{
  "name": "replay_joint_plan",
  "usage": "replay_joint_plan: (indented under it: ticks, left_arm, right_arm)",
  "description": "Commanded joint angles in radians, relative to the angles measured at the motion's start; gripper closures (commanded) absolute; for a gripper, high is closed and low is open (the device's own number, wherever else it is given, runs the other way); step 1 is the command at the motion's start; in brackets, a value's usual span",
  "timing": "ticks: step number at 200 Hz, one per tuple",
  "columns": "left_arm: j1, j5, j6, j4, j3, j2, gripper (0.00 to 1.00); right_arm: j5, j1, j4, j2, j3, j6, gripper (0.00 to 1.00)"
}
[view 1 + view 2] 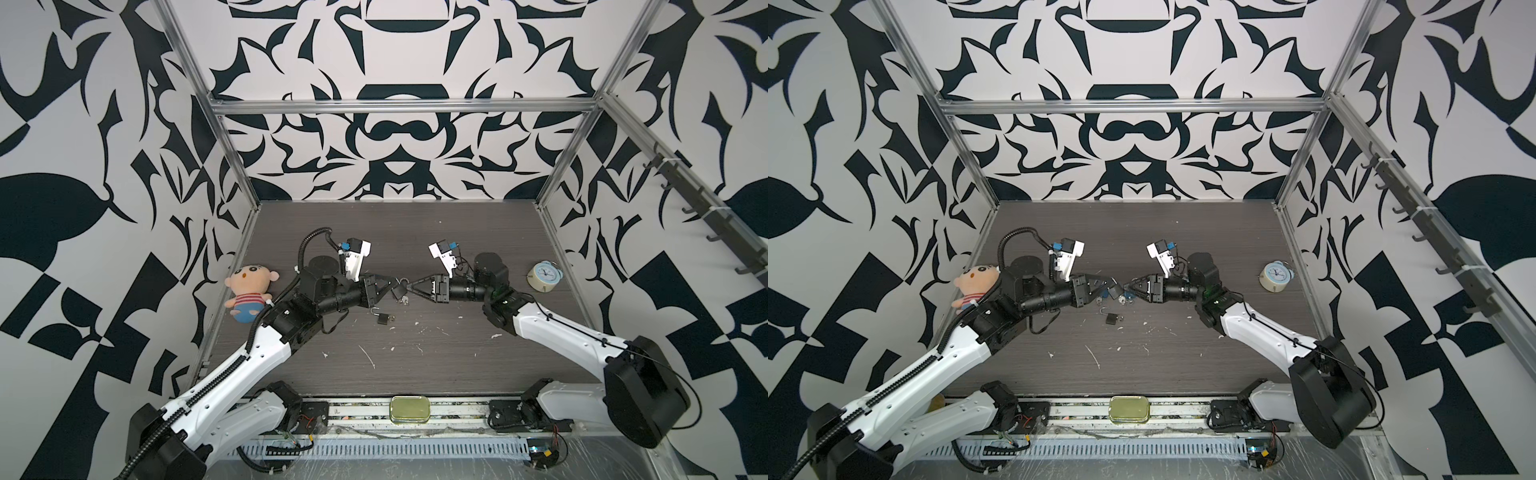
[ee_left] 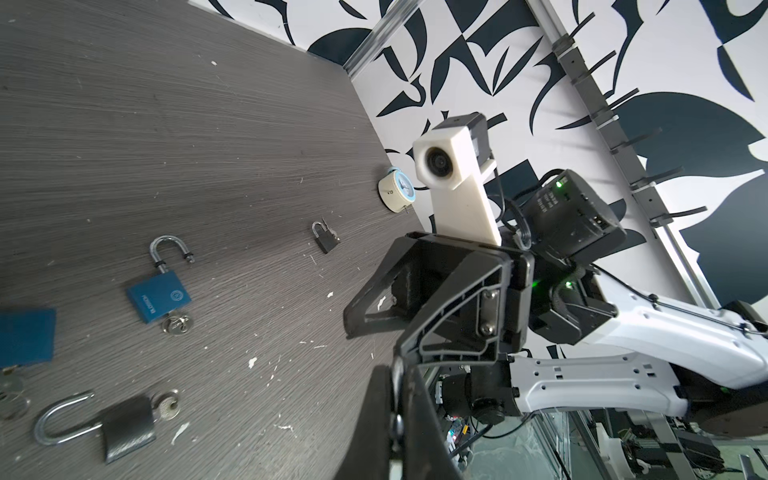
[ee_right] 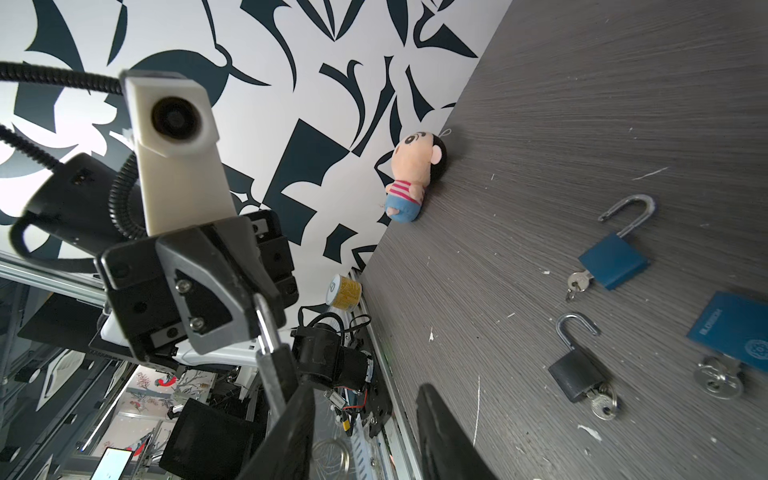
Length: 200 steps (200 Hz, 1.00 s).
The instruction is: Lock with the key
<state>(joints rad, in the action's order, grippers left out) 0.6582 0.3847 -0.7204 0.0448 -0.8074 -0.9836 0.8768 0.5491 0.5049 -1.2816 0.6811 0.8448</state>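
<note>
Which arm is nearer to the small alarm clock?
Right. The right arm bends close beside the alarm clock; the left arm is far across from it, by the plush doll.

Left gripper [image 1: 1109, 284] clamped on dark padlock [image 1: 1116, 291] mid-table [image 1: 1183, 365], right gripper [image 1: 1128, 287] at its 3 o'clock. Second padlock [image 1: 1111, 318], shackle open, at its 6. Plush doll [image 1: 971, 282] at table's 9, alarm clock [image 1: 1274, 277] at 3.

In the right wrist view a blue padlock [image 3: 735, 332] is blurred and cut off by the edge. The held padlock [image 3: 268, 332] has its body mostly hidden behind a right finger [image 3: 286, 428]. In a top view the left arm [image 1: 1025, 286] covers half the doll [image 1: 973, 279], at nine o'clock on the table [image 1: 1183, 232].
</note>
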Motion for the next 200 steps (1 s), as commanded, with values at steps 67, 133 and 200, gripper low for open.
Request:
replay_joint_plan:
  ticks: [67,133,200]
  left_arm:
    - [-0.004,-0.012,-0.008,-0.002,-0.058,-0.065,1.0]
    - [-0.006,-0.047,-0.02,0.002,-0.088,-0.065,1.0]
    - [-0.006,-0.071,-0.032,-0.01,-0.086,-0.059,1.0]
  right_arm:
    - [0.092,0.015,0.202,0.033,-0.014,0.087,0.58]
    - [0.092,0.02,0.204,0.044,-0.038,0.088,0.57]
    - [0.099,0.029,0.194,0.048,-0.024,0.086,0.64]
